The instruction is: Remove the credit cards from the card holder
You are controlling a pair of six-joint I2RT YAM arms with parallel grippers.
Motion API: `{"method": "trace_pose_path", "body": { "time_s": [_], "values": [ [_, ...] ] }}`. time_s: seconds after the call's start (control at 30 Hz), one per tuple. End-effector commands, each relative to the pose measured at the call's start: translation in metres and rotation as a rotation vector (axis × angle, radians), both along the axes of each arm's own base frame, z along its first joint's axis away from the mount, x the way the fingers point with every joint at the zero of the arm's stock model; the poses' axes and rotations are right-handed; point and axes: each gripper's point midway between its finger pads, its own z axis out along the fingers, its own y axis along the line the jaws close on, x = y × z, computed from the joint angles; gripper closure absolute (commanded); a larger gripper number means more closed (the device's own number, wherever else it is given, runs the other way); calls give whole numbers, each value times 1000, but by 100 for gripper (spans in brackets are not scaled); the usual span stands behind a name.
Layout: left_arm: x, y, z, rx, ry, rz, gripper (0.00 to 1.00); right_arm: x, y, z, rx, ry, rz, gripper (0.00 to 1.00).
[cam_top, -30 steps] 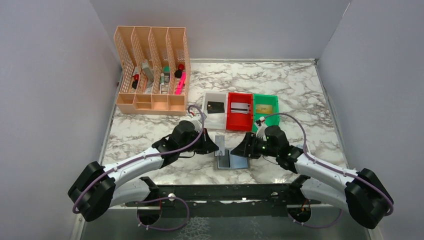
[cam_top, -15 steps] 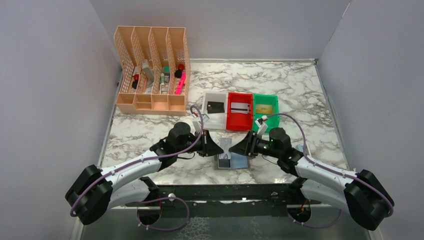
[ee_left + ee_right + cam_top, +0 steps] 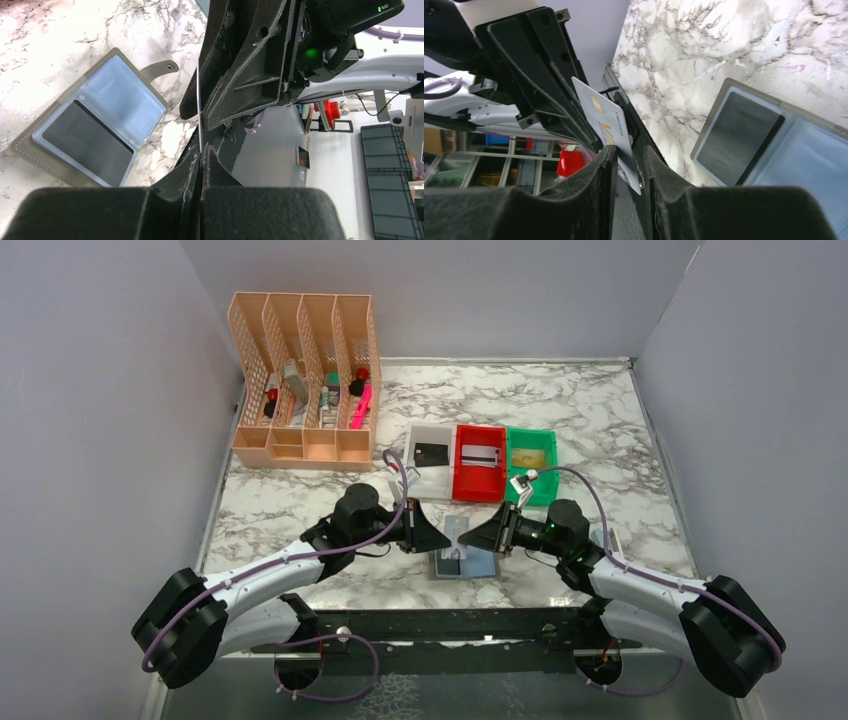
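Observation:
The blue-grey card holder lies open on the marble with a dark card in one light-blue pocket. Above it my two grippers face each other. My left gripper is shut on a white card with gold print, seen edge-on in the left wrist view. My right gripper is open, and the card's free end sits in the gap between its fingers, against one pad. In the top view the left gripper and right gripper nearly touch.
Behind the holder stand a white bin with a black card, a red bin with a silvery card, and a green bin with a gold card. A peach file rack stands at the back left.
My left gripper raised the white card. My right gripper turned to face it and closed in round the card's free end.

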Motion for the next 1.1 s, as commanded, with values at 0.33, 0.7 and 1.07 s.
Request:
{"method": "trace_pose_path", "body": {
  "time_s": [0.33,0.7,1.07],
  "values": [
    [-5,-3,3,-44,-12,-40,99,-9,-1,18,97,-39,45,90],
    [1,-2,-1,-33,-2,3,49,-7,-7,11,68,-26,2,99],
    [33,28,-24,232,-47,207,19,12,-23,-5,-84,-26,-135,99]
  ]
}}
